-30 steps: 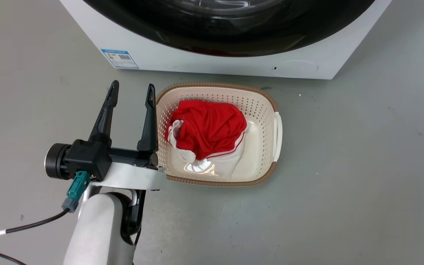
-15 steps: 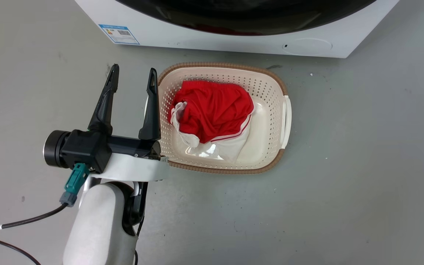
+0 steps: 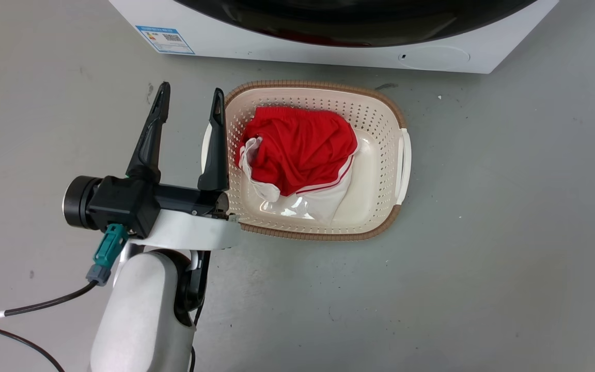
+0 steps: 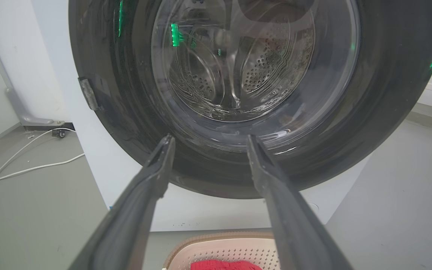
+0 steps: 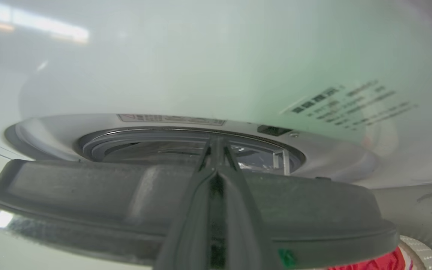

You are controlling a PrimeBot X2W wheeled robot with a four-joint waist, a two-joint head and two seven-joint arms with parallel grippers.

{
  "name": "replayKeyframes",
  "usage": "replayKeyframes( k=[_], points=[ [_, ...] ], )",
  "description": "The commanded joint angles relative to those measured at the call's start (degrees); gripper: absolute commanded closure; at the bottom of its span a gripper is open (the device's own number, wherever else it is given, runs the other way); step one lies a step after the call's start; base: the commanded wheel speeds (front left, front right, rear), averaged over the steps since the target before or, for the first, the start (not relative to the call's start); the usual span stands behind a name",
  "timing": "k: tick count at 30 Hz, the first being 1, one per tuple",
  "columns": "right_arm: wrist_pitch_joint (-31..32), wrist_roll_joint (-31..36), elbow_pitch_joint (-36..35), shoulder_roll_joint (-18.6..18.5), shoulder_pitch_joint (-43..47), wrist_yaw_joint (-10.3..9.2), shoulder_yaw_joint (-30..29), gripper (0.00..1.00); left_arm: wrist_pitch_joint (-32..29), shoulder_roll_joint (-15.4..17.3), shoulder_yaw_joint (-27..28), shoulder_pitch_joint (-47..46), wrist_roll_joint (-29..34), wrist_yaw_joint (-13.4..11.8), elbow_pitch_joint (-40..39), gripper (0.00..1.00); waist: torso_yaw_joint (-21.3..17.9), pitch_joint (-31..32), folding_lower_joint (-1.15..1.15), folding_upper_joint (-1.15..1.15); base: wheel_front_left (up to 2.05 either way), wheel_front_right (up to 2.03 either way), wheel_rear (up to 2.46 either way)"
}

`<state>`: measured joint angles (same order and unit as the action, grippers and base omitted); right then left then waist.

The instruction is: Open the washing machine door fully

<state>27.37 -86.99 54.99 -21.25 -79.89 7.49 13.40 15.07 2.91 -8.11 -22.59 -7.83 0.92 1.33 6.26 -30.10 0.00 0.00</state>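
Head view: left claw [image 3: 191, 89] spread wide and empty, just left of the cream perforated plastic basket [image 3: 375, 119] holding red cloth [image 3: 302, 150]. Right wrist view adds: right claw [image 5: 216, 140] pinched closed across the rim of the glossy black round washing machine door [image 5: 88, 187], which stands ajar off the far white boxy washing machine [image 5: 201, 56].

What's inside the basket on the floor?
A crumpled red and white garment lies in the cream basket, covering part of its bottom. Anything underneath the cloth is hidden.
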Motion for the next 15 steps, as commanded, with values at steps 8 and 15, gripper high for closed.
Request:
replayKeyframes(
  k=[8,15],
  points=[
    [6.2,-2.7,-3.8,1.1,2.7,0.08,-0.1,1.00,0.1,0.0,0.3,-0.5,-0.2,-0.3,0.4,0.00,-0.4,0.7,0.00,0.00,0.00,0.00,0.00],
    [10.0,-4.9,-6.5,0.4,6.3,0.06,-0.7,1.00,0.1,0.0,0.4,0.0,0.2,0.1,0.9,0.00,-1.0,1.8,0.00,0.00,0.00,0.00,0.00]
  ],
)
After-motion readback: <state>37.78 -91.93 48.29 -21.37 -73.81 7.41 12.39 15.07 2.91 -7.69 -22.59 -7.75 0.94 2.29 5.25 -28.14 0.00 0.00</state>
